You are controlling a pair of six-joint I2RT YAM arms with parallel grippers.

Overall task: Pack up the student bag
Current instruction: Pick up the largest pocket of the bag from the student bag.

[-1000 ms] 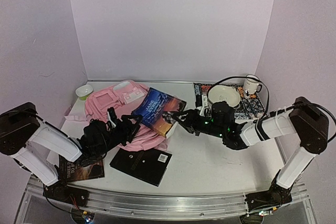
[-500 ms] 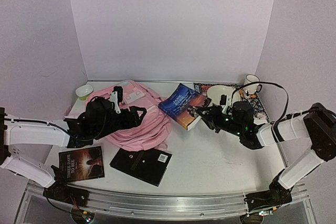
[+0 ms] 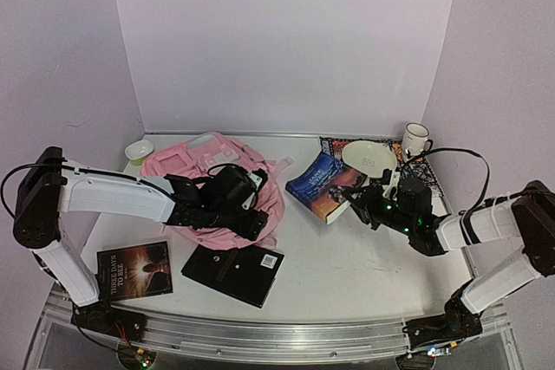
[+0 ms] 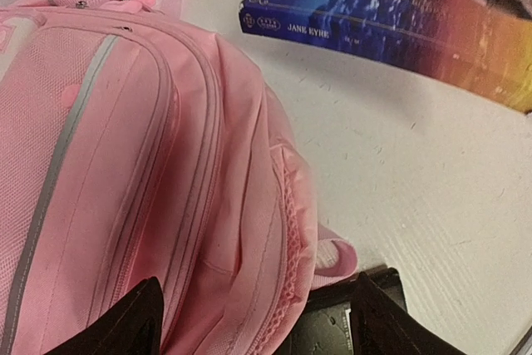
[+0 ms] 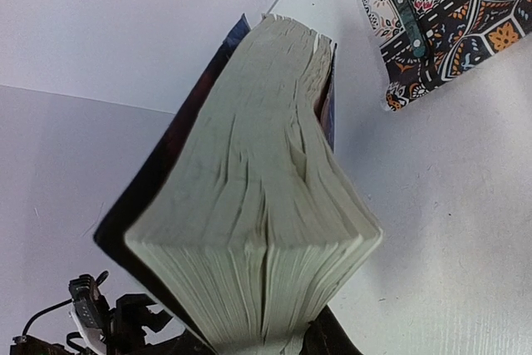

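Right tool (image 3: 364, 205) pinching the book (image 3: 325, 184) by its page edge, tilted above the worktop (image 3: 347, 266). Student bag (image 3: 208, 171) flat on the worktop, away to its left. Left tool (image 3: 247, 214) spread, hovering at the bag's near right edge, far nearer.

A thick paperback book with a blue and orange cover (image 3: 325, 185) is tilted at an angle over a white table (image 3: 347, 257). Its spine reads Jane Eyre and its cream page edges are slightly fanned. Just behind it, a multicoloured patterned mat (image 3: 431, 181) carries a shallow white bowl (image 3: 369, 157). A white mug (image 3: 415, 139) stands by the mat's far right corner. Near the front edge lie a flat black book with a white barcode label (image 3: 234, 273) and, to its left, a dark paperback titled Three Days (image 3: 134, 270). A small pale green cup (image 3: 138, 152) stands at the far left.
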